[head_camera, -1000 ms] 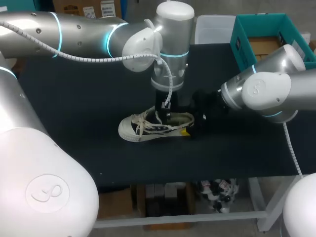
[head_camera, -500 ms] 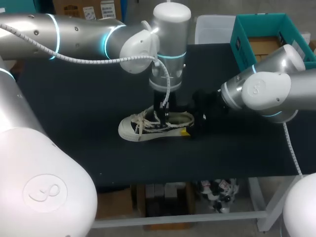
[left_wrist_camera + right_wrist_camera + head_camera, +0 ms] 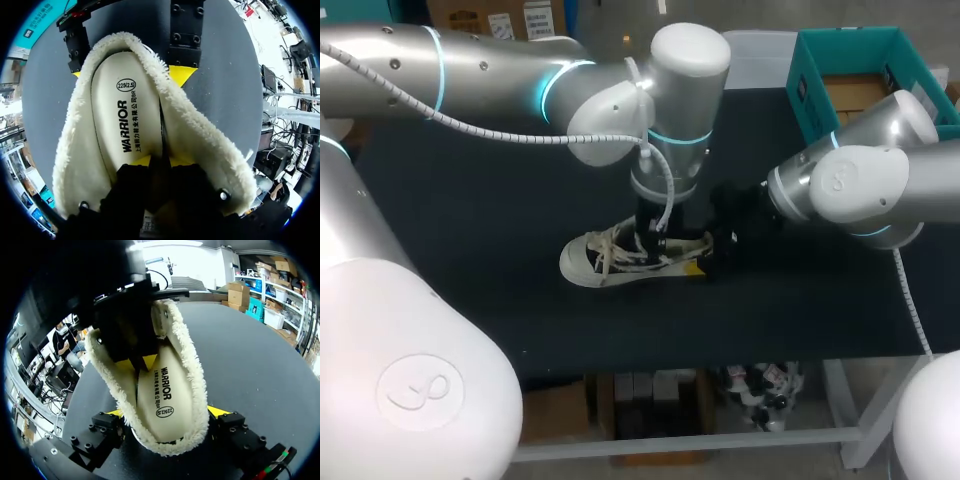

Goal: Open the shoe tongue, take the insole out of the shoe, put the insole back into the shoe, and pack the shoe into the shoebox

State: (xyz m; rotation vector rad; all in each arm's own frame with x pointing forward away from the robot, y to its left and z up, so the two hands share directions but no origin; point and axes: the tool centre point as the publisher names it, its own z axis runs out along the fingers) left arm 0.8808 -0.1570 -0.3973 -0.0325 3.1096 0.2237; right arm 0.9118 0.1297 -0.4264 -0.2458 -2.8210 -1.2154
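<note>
Left wrist view: left fingers (image 3: 141, 161) are part open inside shoe; right fingers (image 3: 114, 413) clamp shoe (image 3: 192, 390) heel.

A dark, matte surface (image 3: 470, 300) filled the head view from 9 to 3 o'clock, its near edge running straight across just above 6 o'clock. Below that edge a white crossbar (image 3: 720, 443) met a white leg (image 3: 850, 420) at 5 o'clock. In both wrist views the cloth looked grey under soft, even light, without hard shadows
</note>
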